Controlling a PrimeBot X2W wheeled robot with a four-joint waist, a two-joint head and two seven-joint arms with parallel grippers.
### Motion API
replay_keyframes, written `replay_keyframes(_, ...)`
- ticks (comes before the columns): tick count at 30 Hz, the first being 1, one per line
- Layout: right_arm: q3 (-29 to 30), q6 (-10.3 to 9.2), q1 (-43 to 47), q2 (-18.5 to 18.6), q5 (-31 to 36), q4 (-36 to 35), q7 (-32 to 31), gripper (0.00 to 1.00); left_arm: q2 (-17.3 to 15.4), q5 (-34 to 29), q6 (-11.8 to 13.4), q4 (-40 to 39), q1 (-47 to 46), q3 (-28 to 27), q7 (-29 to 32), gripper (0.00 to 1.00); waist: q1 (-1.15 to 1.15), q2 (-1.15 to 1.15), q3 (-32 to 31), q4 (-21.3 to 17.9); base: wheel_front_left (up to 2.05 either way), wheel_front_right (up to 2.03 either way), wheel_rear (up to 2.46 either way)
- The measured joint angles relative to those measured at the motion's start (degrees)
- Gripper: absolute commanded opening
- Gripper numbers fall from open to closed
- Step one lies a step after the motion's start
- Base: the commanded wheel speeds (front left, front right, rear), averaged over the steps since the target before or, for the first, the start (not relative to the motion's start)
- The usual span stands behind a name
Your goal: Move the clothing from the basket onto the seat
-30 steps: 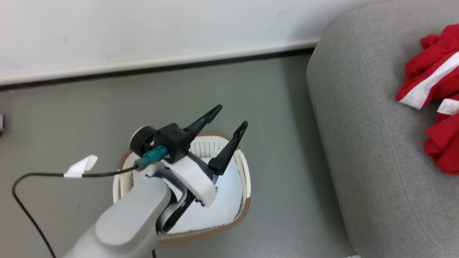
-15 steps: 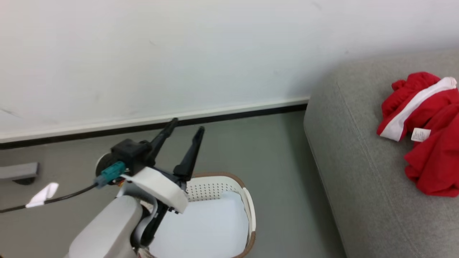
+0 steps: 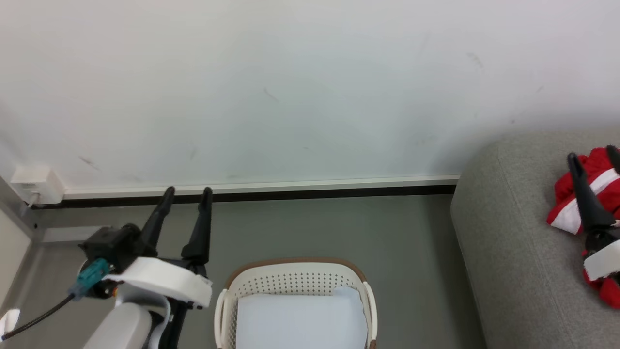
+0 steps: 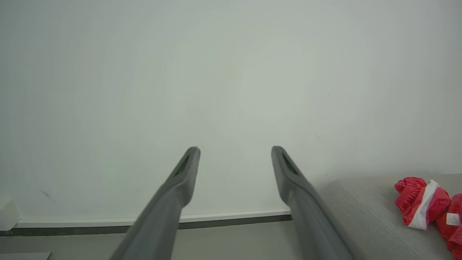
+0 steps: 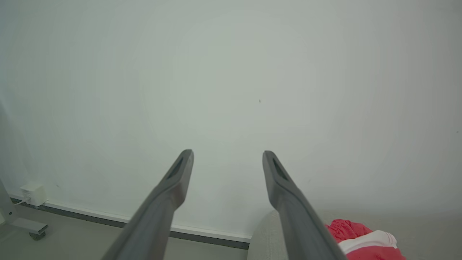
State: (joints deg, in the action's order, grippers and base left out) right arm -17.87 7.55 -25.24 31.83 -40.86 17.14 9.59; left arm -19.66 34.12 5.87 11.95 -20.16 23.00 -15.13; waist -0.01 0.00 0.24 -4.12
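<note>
Nearest you, the basket (image 3: 295, 262) stands on the floor (image 3: 348, 228), and the part of its inside that you can see holds a flat pale liner (image 3: 300, 320) with no red fabric on it; its near end is cut off by the head view's edge, so you cannot vouch for that part. Just left of the basket, your left gripper (image 3: 188, 191) hangs raised with its fingers spread wide and nothing between them, apparently drawing back clear of the rim because there is nothing there to pick. Well to the right of the basket, your right gripper (image 3: 592, 154) hovers over the seat (image 3: 513, 242), fingers likewise wide and bare. The clothing (image 3: 564, 198) lies bunched on the seat just beyond those fingers, apart from them, which suggests a finished drop. Behind the basket, the wall (image 3: 290, 97) closes the scene.
</note>
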Motion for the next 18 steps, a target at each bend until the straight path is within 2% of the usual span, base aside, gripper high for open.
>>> replay_keyframes(9, 3.5, 0.00, 8.4, -8.4, 5.9, -3.8, 4.7, 1.00, 2.1, -4.2, 1.0, -1.2, 8.7, -9.4, 0.0, 1.00, 0.00, 0.00, -1.4, 2.8, 0.00, 0.00, 0.00)
replay_keyframes(13, 5.3, 0.00, 13.0, -12.2, 7.4, -4.2, 5.2, 1.00, 3.8, -6.1, 0.0, -0.4, 10.8, -11.7, 0.0, 1.00, 0.00, 0.00, -1.5, 3.3, 0.00, 0.00, 0.00)
replay_keyframes(17, 5.8, 0.00, 15.3, -14.3, 9.2, -4.3, 5.4, 1.00, 5.2, -8.3, -0.9, 0.3, 11.9, -13.3, 0.0, 1.00, 0.01, 0.00, -1.5, 3.4, 0.00, 0.00, 0.00)
replay_keyframes(18, 6.4, 0.00, 16.3, -15.7, 10.1, -4.7, 5.4, 1.00, 6.4, -9.5, -1.8, 0.7, 12.6, -14.0, 0.0, 1.00, 0.01, 0.00, -1.5, 3.4, 0.00, 0.00, 0.00)
